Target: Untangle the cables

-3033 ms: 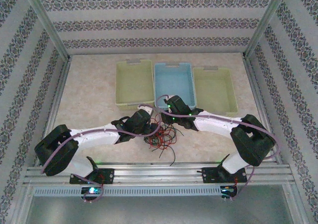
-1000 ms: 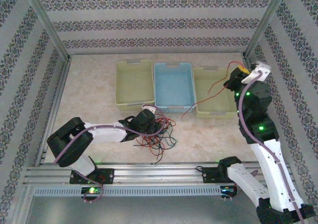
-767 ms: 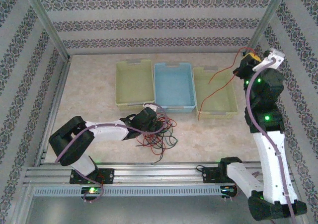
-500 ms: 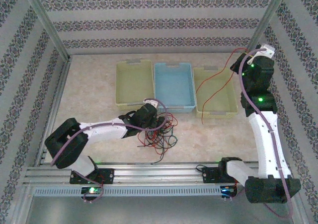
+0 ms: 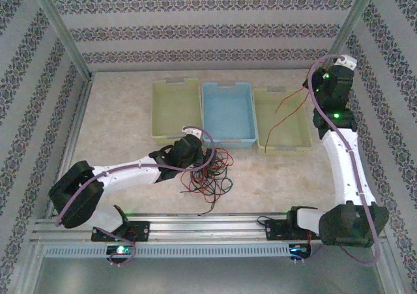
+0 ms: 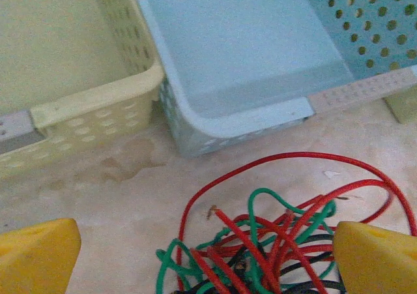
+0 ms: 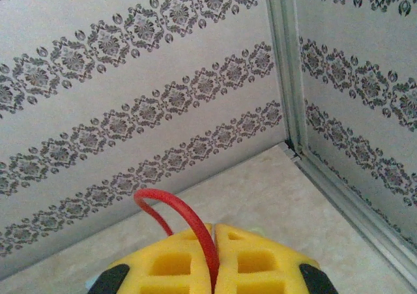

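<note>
Below the frame's centre, thin red, green and black cables (image 5: 210,175) lie curled in a knot on the marbled table (image 5: 124,118), between the left gripper's (image 6: 208,251) wide-spread yellow foam pads (image 6: 39,255). Upper right, the right gripper (image 7: 215,248) pinches one red cable (image 7: 186,210) above a perforated bin (image 5: 287,149).

**Red cable pinched in your right gripper**

Your right gripper (image 7: 214,238) has its yellow pads (image 7: 172,264) pressed together on a red cable (image 7: 182,209); the cable rises from the seam and arcs over to the gripper's left; beyond the gripper stands a patterned wall (image 7: 130,92); up and right of the gripper runs a metal corner post (image 7: 280,66); the pale table (image 7: 260,196) lies just behind the gripper.
</note>
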Controlling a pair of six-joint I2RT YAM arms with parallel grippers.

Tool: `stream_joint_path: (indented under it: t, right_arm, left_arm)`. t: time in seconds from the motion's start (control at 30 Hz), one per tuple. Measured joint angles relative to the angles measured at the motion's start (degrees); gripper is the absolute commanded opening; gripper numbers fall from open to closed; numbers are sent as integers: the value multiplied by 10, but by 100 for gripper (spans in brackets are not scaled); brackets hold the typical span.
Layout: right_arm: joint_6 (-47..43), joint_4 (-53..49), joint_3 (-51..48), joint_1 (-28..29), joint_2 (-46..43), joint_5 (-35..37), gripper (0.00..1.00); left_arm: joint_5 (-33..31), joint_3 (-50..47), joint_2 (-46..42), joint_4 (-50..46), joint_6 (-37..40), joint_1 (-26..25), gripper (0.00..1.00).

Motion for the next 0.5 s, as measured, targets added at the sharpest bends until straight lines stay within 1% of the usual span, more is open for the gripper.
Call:
stream_joint_path:
  t: [0.13, 0.3, 0.4, 0.5]
  right_arm:
    - [-3, 8, 15, -6, 9, 5, 0]
    - [1, 21, 8, -8, 7, 21, 0]
    - [9, 28, -21, -7, -4, 25, 0]
    - [15, 35, -74, -2, -14, 34, 0]
  left_arm:
    - [-14, -1, 0, -2, -2, 1, 100]
    - [-25, -1, 0, -2, -5, 4, 100]
    - [-27, -1, 0, -3, -6, 6, 100]
    - [-27, -1, 0, -4, -9, 7, 100]
